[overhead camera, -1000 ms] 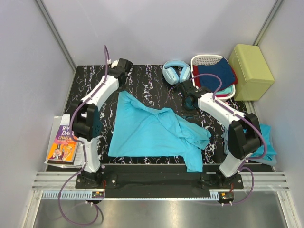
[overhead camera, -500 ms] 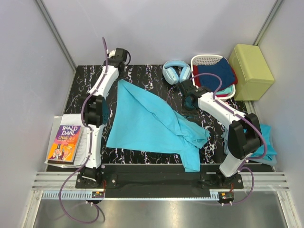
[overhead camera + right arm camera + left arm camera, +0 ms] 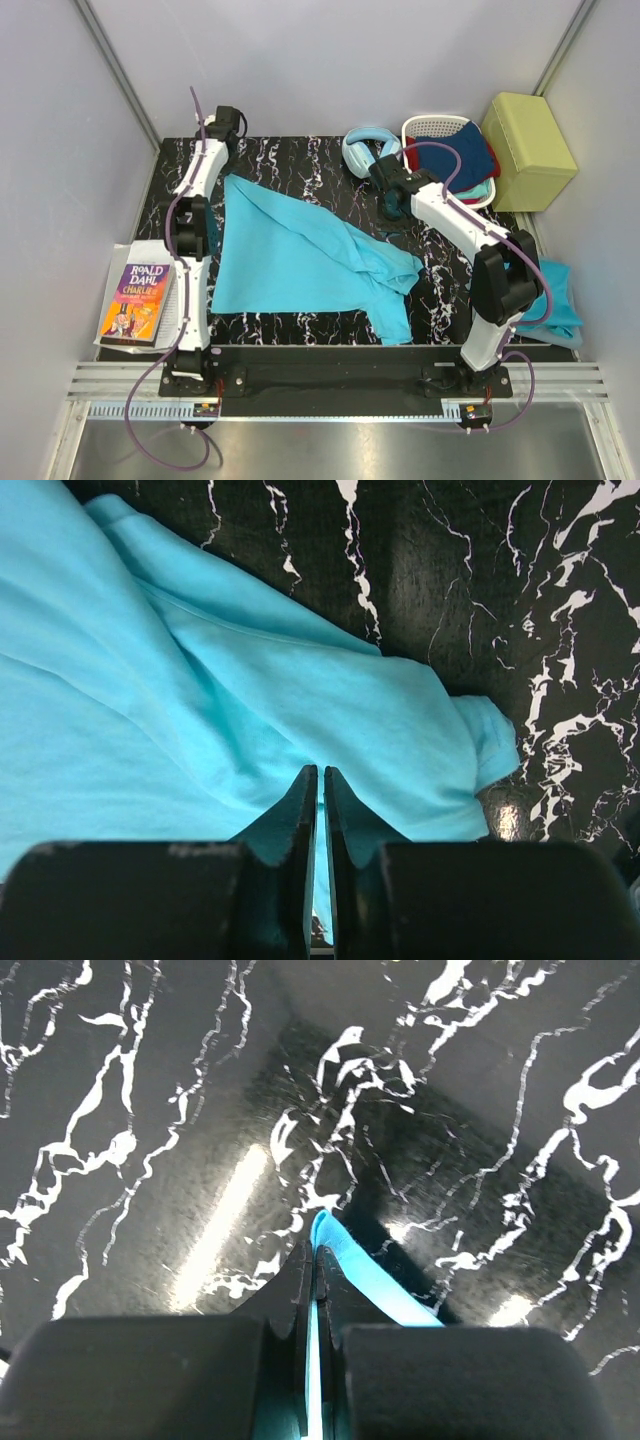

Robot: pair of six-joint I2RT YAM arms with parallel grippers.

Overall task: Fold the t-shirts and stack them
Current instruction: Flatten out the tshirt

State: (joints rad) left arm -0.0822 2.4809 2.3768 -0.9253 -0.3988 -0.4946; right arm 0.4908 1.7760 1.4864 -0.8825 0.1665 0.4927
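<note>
The shirt (image 3: 300, 260) is lying spread on the table (image 3: 300, 160), its long axis running from far left to near right. The left gripper (image 3: 316, 1255) is pinching its far-left corner, and the right gripper (image 3: 320, 775) is hovering near its bunched right side.

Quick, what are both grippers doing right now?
Left gripper: closed, pinching an edge of the t-shirt.
Right gripper: closed, with nothing between its jaws.

Turquoise t-shirt (image 3: 300, 262) lies rumpled on marbled table (image 3: 300, 165).
</note>
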